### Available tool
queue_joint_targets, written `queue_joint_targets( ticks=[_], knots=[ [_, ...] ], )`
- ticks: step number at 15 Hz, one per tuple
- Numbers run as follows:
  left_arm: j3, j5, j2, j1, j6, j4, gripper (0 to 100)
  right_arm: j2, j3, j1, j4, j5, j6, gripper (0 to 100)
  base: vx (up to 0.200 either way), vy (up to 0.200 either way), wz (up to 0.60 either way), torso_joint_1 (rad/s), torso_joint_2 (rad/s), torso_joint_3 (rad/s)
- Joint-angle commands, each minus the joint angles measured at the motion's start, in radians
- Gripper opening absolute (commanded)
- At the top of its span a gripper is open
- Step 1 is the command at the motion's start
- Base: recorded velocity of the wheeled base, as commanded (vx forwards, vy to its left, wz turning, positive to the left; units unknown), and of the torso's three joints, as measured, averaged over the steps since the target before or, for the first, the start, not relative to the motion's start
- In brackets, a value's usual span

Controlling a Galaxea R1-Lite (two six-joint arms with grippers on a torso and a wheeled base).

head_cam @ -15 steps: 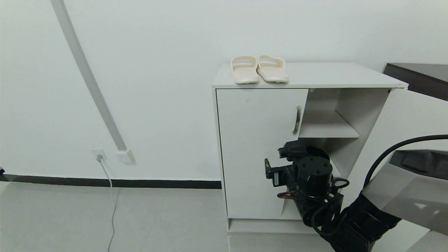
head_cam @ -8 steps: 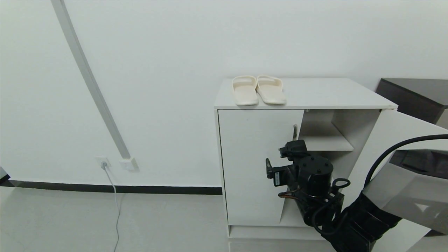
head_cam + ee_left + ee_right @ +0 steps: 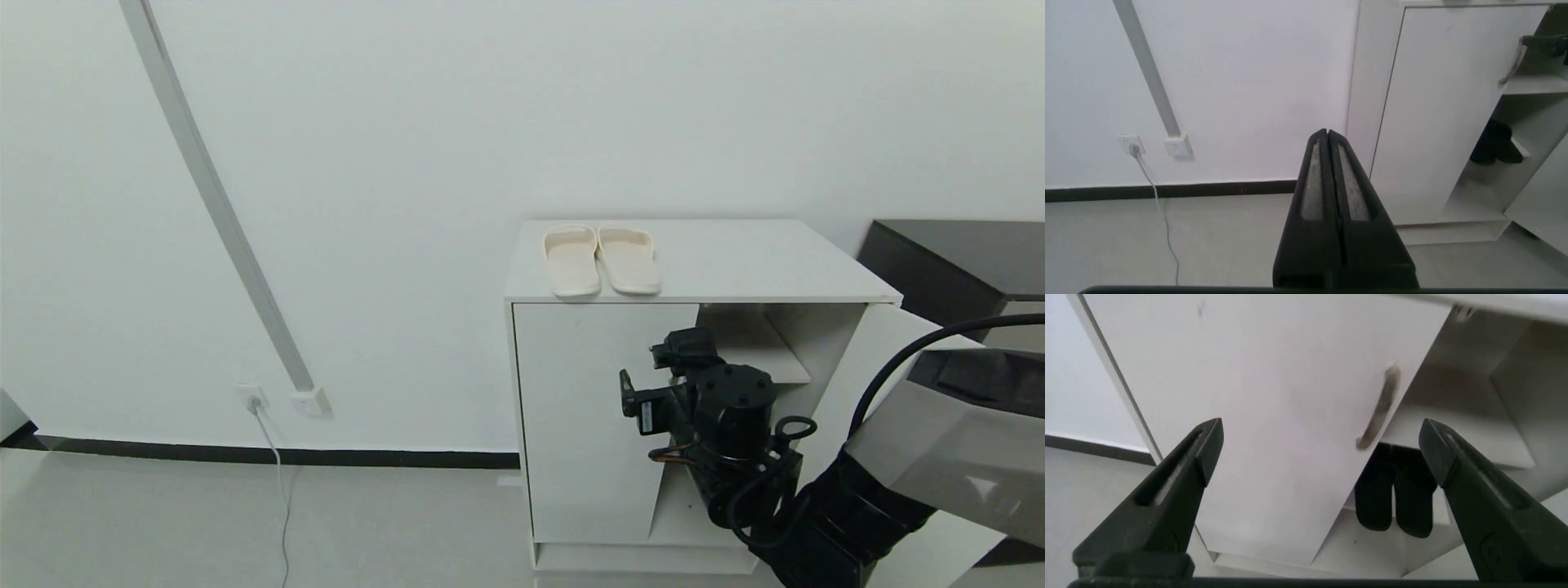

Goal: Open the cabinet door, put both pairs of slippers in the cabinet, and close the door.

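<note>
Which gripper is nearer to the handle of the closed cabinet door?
Right. The right gripper faces the handle from close by, its fingers open. The left gripper, fingers shut, is farther back from the cabinet.

Black left tool (image 3: pixel 1327 140), grey pads (image 3: pixel 1311 189)

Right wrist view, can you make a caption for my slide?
Open right gripper facing the closed cabinet door and its handle, with dark slippers inside the open side.
</note>
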Motion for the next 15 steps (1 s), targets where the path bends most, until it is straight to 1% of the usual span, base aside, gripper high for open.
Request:
queue_joint_targets(
  ticks=[1, 8, 15],
  knots=[
    [0.000, 0.000, 0.001, 0.000, 0.000, 0.000, 0, 0.005, 0.002, 0.000, -0.002, -0.001, -0.001, 100, 0.000, 0.000, 0.00, 0.227, -0.54, -0.315],
    [0.000, 0.000, 0.000, 0.000, 0.000, 0.000, 0, 0.007, 0.003, 0.000, 0.000, -0.001, -0.001, 100, 0.000, 0.000, 0.00, 0.248, -0.57, -0.320],
    [0.000, 0.000, 0.001, 0.000, 0.001, 0.000, 0, 0.025, 0.006, 0.000, -0.011, 0.001, -0.001, 100, 0.000, 0.000, 0.00, 0.179, -0.39, -0.211]
  ],
)
